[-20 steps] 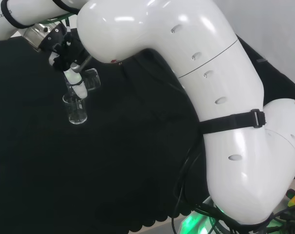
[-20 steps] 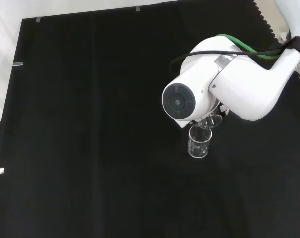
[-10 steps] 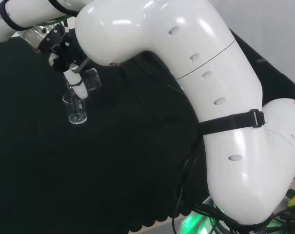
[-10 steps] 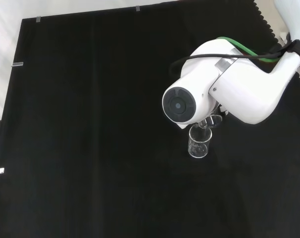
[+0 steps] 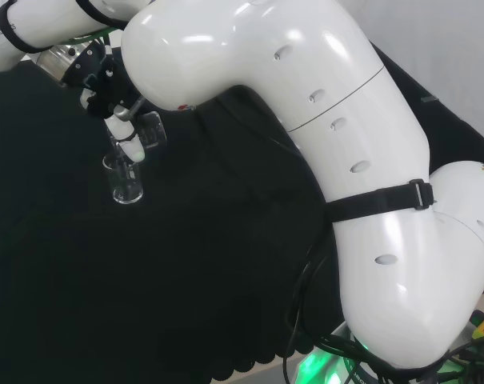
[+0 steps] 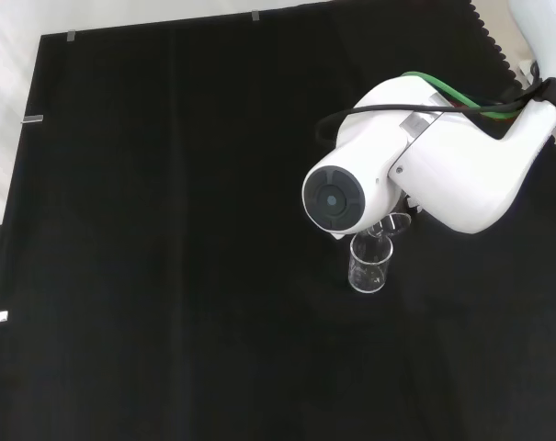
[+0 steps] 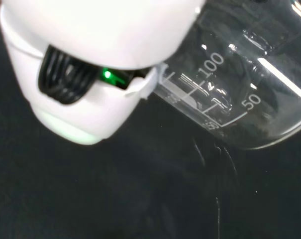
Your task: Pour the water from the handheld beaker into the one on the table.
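A clear glass beaker (image 5: pixel 126 179) stands upright on the black cloth (image 5: pixel 170 264). Just above it the hand (image 5: pixel 106 84) is shut on a second clear beaker (image 5: pixel 150 130), tipped over with its lip above the standing one's mouth. In the front view the standing beaker (image 6: pixel 368 265) sits below the arm's round-capped link (image 6: pixel 342 195), and the tipped beaker's rim (image 6: pixel 391 224) shows just behind it. The wrist view has the held beaker (image 7: pixel 240 94) close up, lying tilted with printed marks, under a white finger (image 7: pixel 85 64). I cannot make out water in either beaker.
The arm's big white links (image 5: pixel 322 144) take up the right of the head view. The cloth's scalloped front edge (image 5: pixel 242 364) runs near the base. Black cloth (image 6: pixel 167 230) stretches wide to the left of the beakers in the front view.
The arm's links have shifted slightly, and the held beaker has hardly moved in the head view. The standing beaker has not moved.
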